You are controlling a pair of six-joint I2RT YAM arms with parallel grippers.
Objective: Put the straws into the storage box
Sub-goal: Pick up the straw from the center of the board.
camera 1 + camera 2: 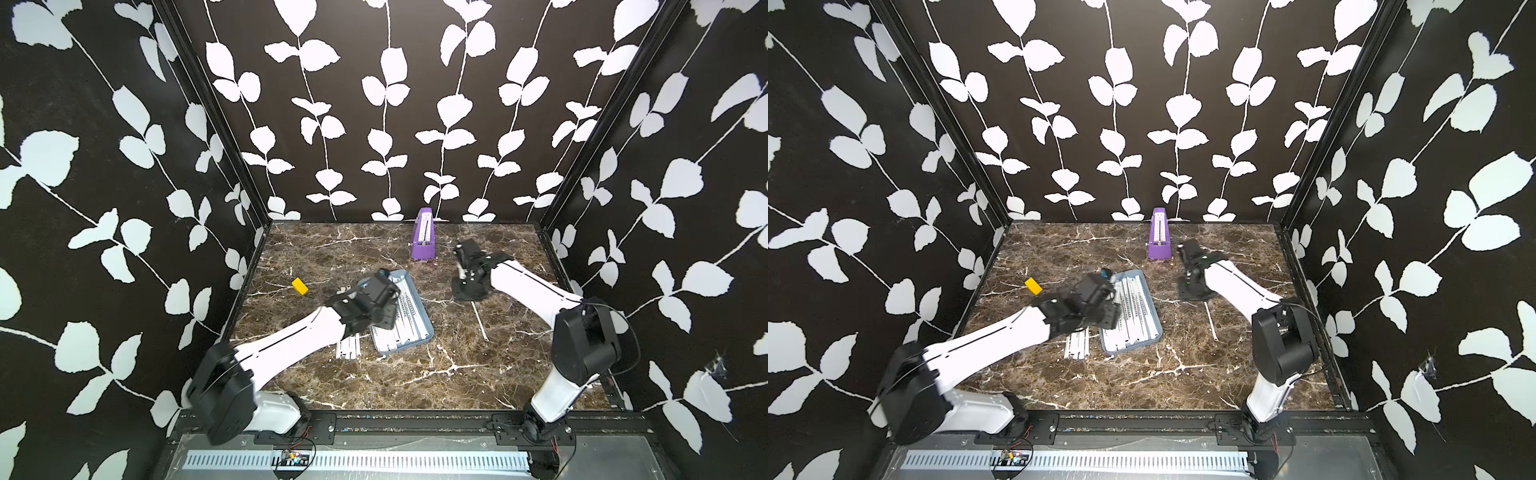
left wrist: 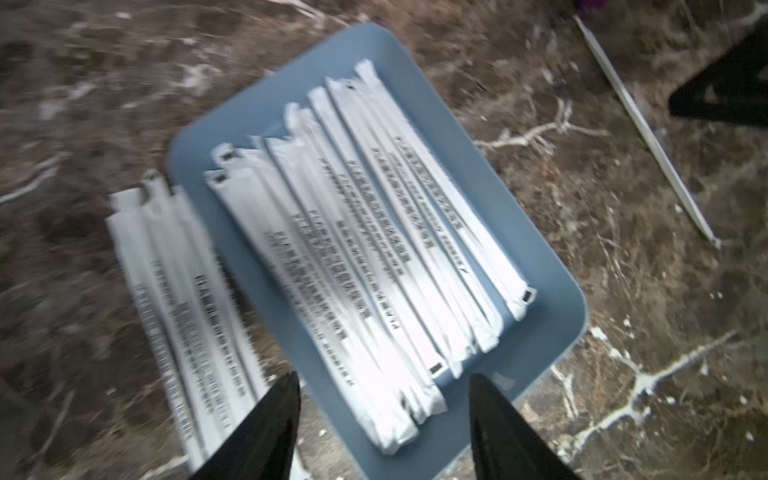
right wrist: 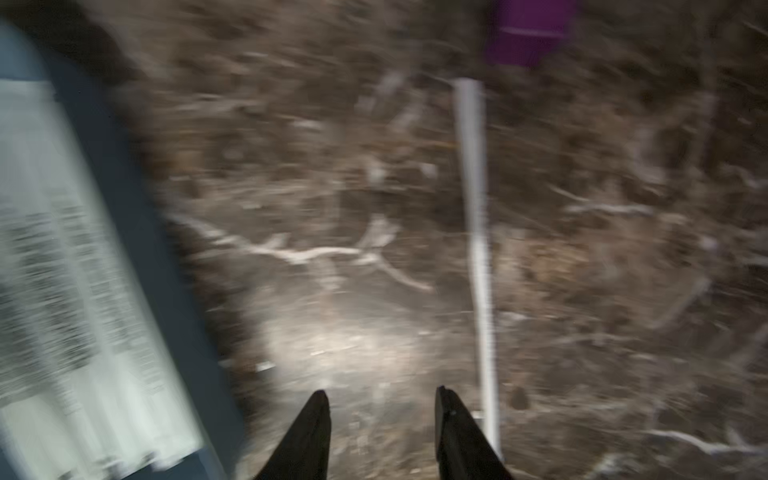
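The left pincer (image 2: 384,382) is open wide, and nothing is held between its two black fingers. Its wrist view shows what lies under it: the blue storage box (image 2: 399,62), with many white straws (image 2: 374,249) lying side by side inside. The ends of those straws sit below the gap between the fingers. Past one finger, a loose pile (image 2: 178,291) of more straws lies on the table (image 2: 623,374), just beside the box. In both top views the arm hides most of that pile (only its ends peek out).

The right pincer (image 3: 381,392) is open too, and its fingers are empty. A lone straw (image 3: 478,232) lies on the table just beside one finger and points away toward the purple thing (image 3: 528,33). This view is blurry, so I cannot tell if the finger and the straw touch. A top view shows a yellow block (image 1: 300,286) out past the left pincer, away from the box. Neither wrist view shows the block.
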